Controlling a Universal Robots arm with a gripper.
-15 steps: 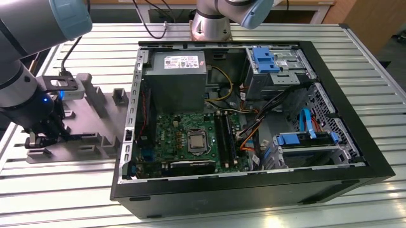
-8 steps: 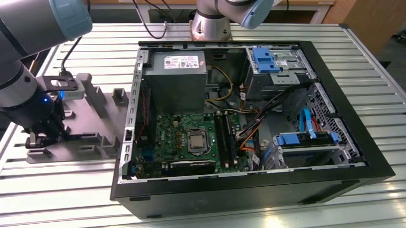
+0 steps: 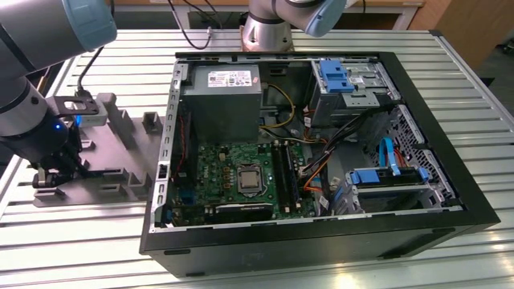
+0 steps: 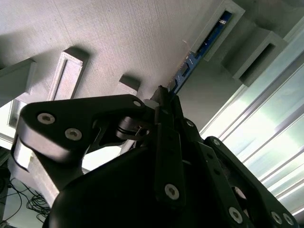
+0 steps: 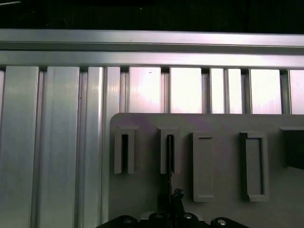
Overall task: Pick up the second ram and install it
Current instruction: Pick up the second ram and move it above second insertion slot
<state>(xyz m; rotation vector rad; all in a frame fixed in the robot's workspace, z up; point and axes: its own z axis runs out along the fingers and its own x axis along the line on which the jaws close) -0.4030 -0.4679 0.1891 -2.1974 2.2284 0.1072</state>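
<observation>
A: Where is the second ram (image 4: pixel 202 47)?

B: It stands on edge in a grey holder (image 4: pixel 118 38), its blue board running from the fingertips out to a raised slot block. In the first wrist view it is a thin dark line (image 5: pixel 169 166) in one narrow slot. That slot lies between the other narrow slot (image 5: pixel 124 151) and two wider recesses (image 5: pixel 204 166).

A: And the gripper (image 4: pixel 164 97)?

B: It is pressed together on the near end of the stick, with the black fingers (image 4: pixel 167 142) meeting right where the board comes out. No gap shows between them.

A: What lies around it?

B: The holder rests on a slatted metal table (image 3: pixel 80 241). In the exterior view the arm (image 3: pixel 32 114) reaches down over it at the exterior view's left. An open computer case (image 3: pixel 321 241) stands just beside the holder, with its green motherboard (image 3: pixel 233 162) facing up.
</observation>
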